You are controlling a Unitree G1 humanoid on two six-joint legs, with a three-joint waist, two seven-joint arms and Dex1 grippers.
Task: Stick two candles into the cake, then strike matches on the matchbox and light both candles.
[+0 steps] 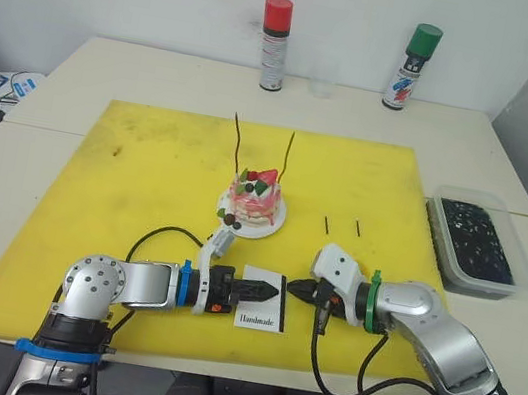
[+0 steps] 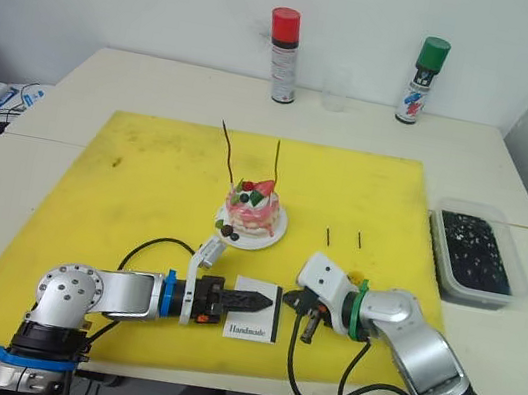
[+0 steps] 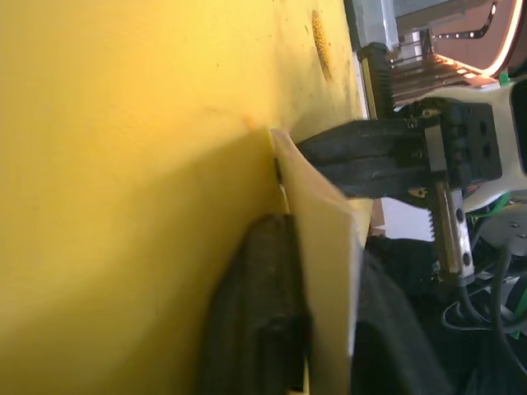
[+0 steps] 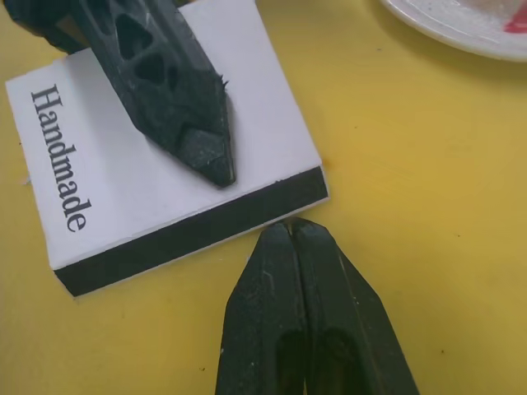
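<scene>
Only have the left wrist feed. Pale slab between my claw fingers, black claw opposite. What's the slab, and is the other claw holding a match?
Observer: The slab is the matchbox, pinched flat in the left claw. The right claw is shut with its tips at the box's dark strip, and I see no match in it.
Operator: Where are the matches then?
Observer: Both matches lie on the mat, beyond the right claw, to the right of the cake.
</scene>
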